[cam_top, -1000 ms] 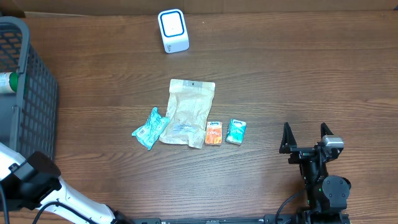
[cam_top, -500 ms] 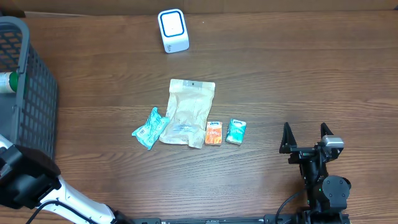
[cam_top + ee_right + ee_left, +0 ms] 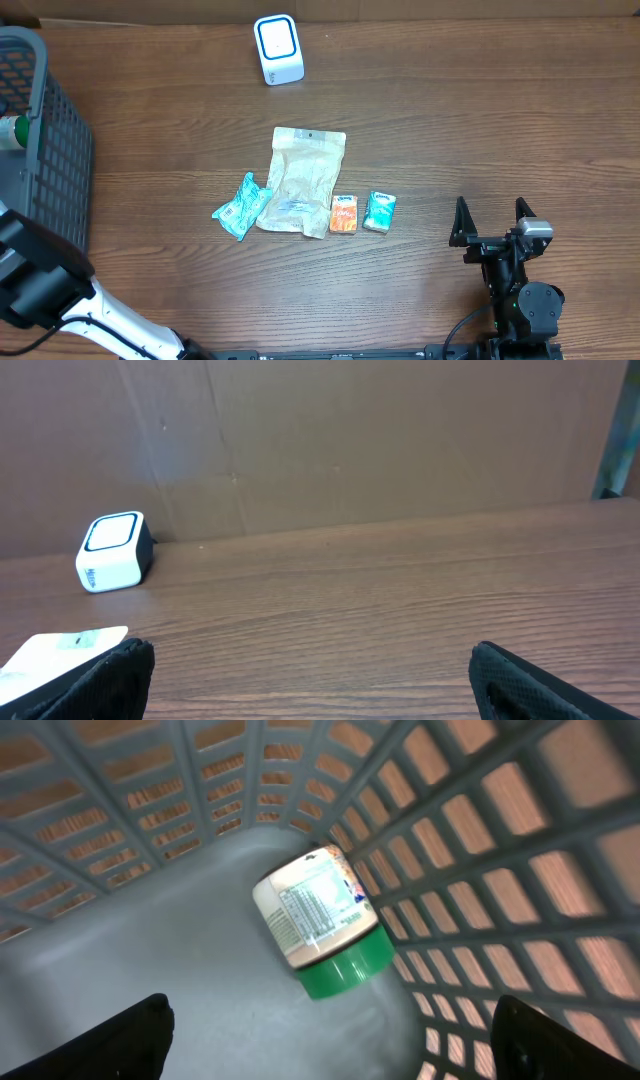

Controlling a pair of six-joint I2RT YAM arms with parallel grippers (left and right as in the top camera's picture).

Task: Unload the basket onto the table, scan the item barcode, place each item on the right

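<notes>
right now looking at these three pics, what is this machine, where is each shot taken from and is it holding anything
This is a robot with two arms at a wooden table, each ending in a two-finger gripper. The wide picture looks down from above the table. The other two come from cameras on the wrists, so the dark shapes in their lower corners are the fingers.

On the table lie a beige pouch, a crumpled teal packet, a small orange pack and a small teal pack, with a white scanner box at the far edge.

The left gripper hangs open inside the grey basket, above a white bottle with a green cap. The right gripper sits open over bare table, facing the scanner. Neither holds anything.
</notes>
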